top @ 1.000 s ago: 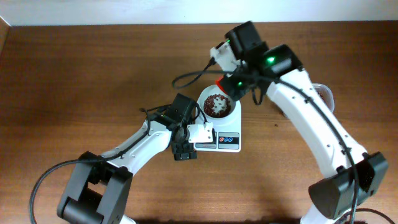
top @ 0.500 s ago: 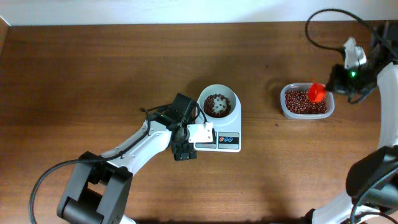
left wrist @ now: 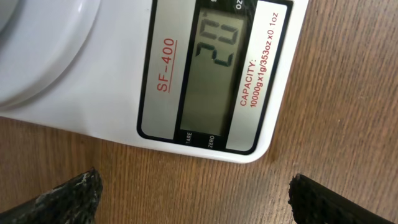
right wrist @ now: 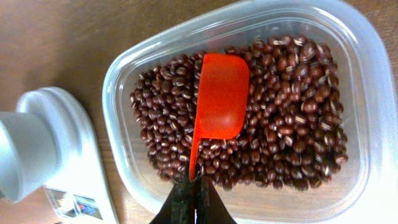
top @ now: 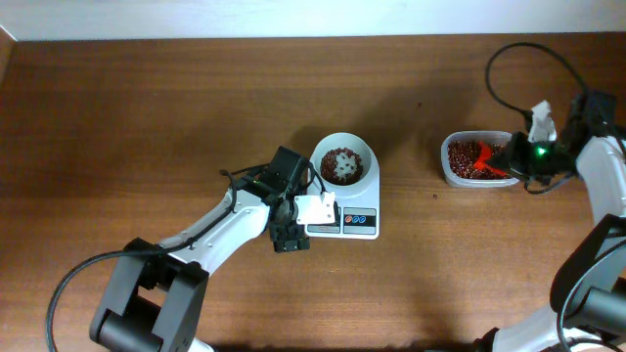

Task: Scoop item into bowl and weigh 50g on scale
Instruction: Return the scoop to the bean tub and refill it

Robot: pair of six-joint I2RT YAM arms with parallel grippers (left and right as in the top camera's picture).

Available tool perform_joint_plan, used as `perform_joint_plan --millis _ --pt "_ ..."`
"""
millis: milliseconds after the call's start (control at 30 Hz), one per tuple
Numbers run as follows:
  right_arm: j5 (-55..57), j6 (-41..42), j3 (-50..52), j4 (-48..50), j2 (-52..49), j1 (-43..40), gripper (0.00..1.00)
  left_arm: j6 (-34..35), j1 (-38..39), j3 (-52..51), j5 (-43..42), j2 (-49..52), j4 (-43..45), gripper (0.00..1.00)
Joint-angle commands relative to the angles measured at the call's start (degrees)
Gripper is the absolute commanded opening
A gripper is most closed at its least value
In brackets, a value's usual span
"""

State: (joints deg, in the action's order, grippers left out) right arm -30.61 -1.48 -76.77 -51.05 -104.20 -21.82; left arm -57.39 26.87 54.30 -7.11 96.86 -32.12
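The white bowl stands on the white scale and holds a small pile of red-brown beans. The scale's display shows in the left wrist view, reading about 20. My left gripper is open and empty, just left of the scale's front edge; its fingertips frame bare wood. My right gripper is shut on the handle of a red scoop. The empty scoop lies over the beans in the clear tub.
The clear plastic tub stands on the brown wooden table right of the scale. Cables loop above the right arm near the table's back edge. The bowl and scale show at the left of the right wrist view.
My right arm swung from over the bowl to the tub at the right, and the red scoop now rests lower, over the beans in the tub. The left arm has not moved.
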Motion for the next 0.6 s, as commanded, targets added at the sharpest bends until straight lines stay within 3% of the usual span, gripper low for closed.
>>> perform_joint_plan --millis 0,567 --pt "-7.76 0.46 0.81 -2.29 -1.16 -3.72 0.04 0.74 -0.02 -0.39 -1.22 -0.83 -0.02 0.99" --pt "-24.13 -1.70 0.81 -7.50 -1.16 -15.34 0.04 0.74 -0.02 -0.39 -1.22 -0.83 -0.02 0.99"
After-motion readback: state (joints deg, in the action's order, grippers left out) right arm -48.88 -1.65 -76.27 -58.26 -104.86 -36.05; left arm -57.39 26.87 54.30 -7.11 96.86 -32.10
